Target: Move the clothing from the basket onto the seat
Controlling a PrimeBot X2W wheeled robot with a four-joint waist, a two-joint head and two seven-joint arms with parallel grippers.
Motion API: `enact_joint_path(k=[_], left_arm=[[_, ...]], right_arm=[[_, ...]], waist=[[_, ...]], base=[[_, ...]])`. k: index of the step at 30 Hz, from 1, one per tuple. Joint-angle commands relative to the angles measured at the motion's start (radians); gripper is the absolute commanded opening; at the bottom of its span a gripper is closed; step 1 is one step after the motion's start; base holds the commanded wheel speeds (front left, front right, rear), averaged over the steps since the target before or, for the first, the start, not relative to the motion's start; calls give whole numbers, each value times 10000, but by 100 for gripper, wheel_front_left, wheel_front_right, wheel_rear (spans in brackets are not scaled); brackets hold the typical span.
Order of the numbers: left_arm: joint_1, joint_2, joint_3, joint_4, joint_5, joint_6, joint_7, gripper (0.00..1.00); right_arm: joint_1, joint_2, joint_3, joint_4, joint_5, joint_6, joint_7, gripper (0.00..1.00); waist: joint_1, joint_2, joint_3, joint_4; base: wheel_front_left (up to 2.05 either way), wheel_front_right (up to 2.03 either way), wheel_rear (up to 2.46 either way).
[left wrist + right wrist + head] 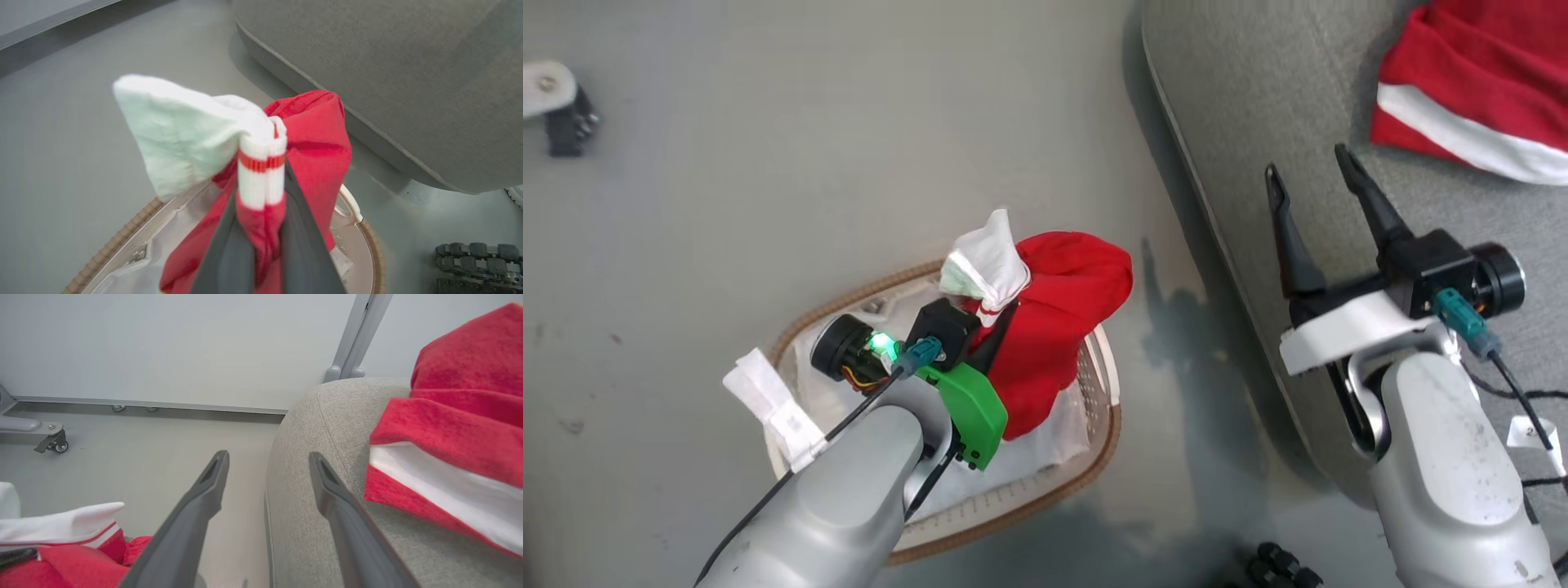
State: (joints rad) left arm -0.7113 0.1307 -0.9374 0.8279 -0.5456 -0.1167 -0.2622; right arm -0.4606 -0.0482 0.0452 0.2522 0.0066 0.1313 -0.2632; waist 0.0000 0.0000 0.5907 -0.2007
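The red garment (1062, 327) hung bunched over the basket (1094, 465), its lower folds reaching down toward the white liner (1045, 457). It was raised but, by my reading, not yet clear of the rim. The left gripper (1001, 314) held it from the near left. In the left wrist view its fingers (302, 245) were clamped together on a pinched fold of red cloth and the white striped cuff (261, 179). This small bite let the rest dangle freely rather than drag the basket along.

A white panel (984, 261) flopped out to the far left above the grip. The seat (1258, 98) lay just right of the basket with a strip of floor (768, 163) between them, so the carry looked short. A second red garment (1462, 90) with a white band lay at the seat's far right, leaving bare cushion nearer the edge for this one. The right gripper (1307, 163) hovered over that edge, its fingers spread wide and empty, still on the move.
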Motion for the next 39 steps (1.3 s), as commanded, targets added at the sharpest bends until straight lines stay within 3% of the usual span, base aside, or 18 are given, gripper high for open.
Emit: enact_joint_path(k=[1,11,17,28,39], left_arm=[[291,96,147,-251,181,16,-36,0],[1398,315,1162,-2234,1166,-55,-38,0],[1142,584,1411,-3095,1590,-122,-38,0],[-893,1326,1547,-3715,1564,-152,-39,0],[-2499,1322,1393,-3595,1372,-148,-37,0]], right_arm=[[310,-41,-47,69,-82,-10,-24,100],[1960,-40,-31,547,-108,-11,-26,100],[2616,-41,305,723,-61,-11,-26,100],[2346,-37,1229,841,-162,-11,-24,100],[1445,-40,3082,1068,467,-11,-24,100]], waist=[[0,0,-1493,704],[0,0,-4298,1230],[0,0,-5370,1312],[0,0,-6057,1325],[0,0,-6293,1376]], base=[[0,0,0],[0,0,0],[0,0,0],[0,0,0],[0,0,0]])
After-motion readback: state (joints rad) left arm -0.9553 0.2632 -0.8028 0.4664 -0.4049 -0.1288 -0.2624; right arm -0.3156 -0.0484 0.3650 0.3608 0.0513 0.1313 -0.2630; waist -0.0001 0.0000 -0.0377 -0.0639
